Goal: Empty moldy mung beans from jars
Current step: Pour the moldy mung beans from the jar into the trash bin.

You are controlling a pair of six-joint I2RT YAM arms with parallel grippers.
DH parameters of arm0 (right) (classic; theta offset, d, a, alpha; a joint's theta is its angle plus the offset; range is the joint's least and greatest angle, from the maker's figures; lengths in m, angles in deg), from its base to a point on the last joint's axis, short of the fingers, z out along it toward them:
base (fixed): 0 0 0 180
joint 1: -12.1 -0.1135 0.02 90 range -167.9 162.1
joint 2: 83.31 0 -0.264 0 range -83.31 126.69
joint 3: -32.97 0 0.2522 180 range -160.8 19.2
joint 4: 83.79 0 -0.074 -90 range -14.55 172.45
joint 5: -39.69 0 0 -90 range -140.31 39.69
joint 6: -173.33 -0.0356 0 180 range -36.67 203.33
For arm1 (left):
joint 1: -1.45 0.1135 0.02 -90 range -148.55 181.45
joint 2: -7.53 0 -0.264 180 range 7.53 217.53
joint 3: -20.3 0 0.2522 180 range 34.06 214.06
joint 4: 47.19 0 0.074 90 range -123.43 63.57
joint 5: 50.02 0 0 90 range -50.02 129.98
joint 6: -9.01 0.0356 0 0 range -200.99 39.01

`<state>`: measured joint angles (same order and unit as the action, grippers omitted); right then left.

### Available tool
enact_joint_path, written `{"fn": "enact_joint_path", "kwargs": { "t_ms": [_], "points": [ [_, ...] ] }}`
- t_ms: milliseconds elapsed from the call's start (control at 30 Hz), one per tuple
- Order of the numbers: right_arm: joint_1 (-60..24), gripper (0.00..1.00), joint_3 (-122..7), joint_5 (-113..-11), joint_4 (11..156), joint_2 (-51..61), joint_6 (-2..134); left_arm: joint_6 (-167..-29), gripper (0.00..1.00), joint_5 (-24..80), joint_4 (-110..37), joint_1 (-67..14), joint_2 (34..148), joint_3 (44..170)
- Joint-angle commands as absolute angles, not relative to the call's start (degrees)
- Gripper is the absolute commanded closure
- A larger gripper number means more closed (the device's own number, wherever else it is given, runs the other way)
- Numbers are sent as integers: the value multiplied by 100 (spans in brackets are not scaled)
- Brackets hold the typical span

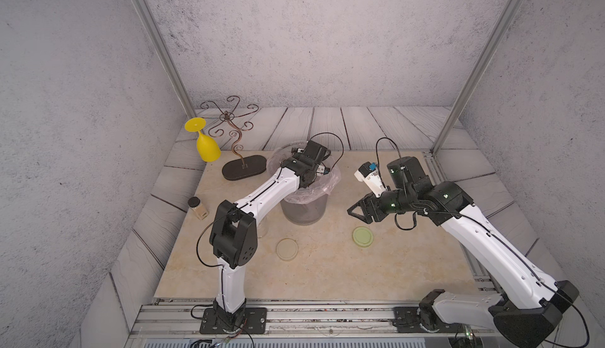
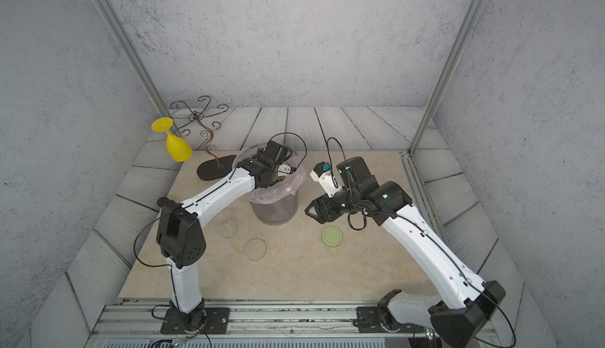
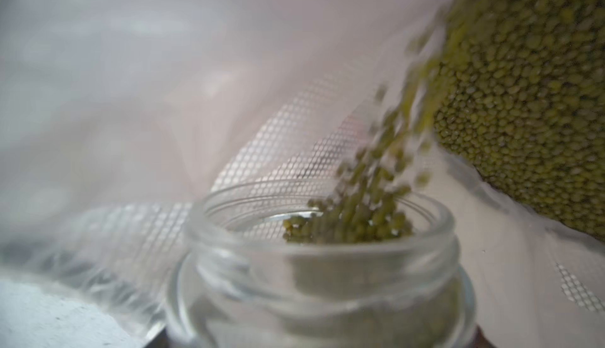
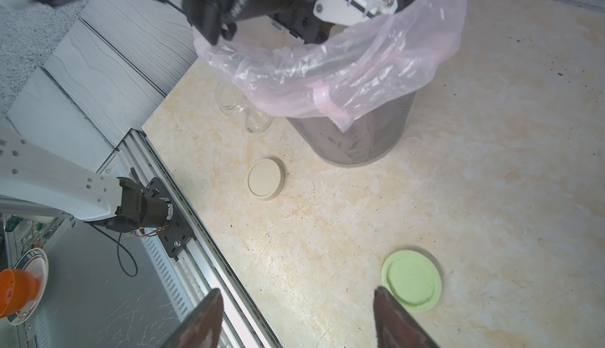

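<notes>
While mung beans (image 3: 370, 179) pour from the mouth of the tipped jar (image 3: 320, 264) onto the heap lying in the pink liner (image 4: 360, 68) of the mesh bin (image 1: 304, 212), the job looks past its halfway mark. An empty jar (image 2: 227, 225) stands, apparently upright, on the worktop (image 1: 327, 281) just beside the bin's near-left side. Both lids are off, with the beige lid (image 1: 287, 249) on the near side of the bin and the green lid (image 1: 362, 237) to its right. What is left, by my reading, is to drain the last grains from the tipped jar and set it down; how much remains inside is hard to tell through the blurred glass. The left end effector (image 4: 311, 30) reaches down inside the bin's rim and grasps that jar, jaws spread wide around the glass, though its fingers are mostly hidden. The right end effector (image 4: 296, 290) hangs above the worktop to the right of the bin, jaws parted, empty and touching nothing, with the green lid lying well below it.
</notes>
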<state>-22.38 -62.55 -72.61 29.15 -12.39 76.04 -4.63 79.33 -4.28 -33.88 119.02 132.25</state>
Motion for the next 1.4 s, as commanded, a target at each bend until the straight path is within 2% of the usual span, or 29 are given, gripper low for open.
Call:
{"fn": "enact_joint_path", "kwargs": {
  "t_ms": [0,667,1033,1367],
  "points": [
    [-2243,28,-6158,-7202,2934,-1535,7615,584,57,8467,-1703,-3321,11765,13099],
    [-2244,28,-5625,-7287,3305,-1968,7454,1177,57,8748,-2399,-3551,11900,13020],
    [-2245,28,-5773,-7134,3128,-2045,7516,1476,57,8769,-2711,-3581,11850,12916],
    [-2242,28,-5429,-7140,3444,-2445,7376,2207,57,8783,-3422,-3624,11875,12633]
  ]
}}
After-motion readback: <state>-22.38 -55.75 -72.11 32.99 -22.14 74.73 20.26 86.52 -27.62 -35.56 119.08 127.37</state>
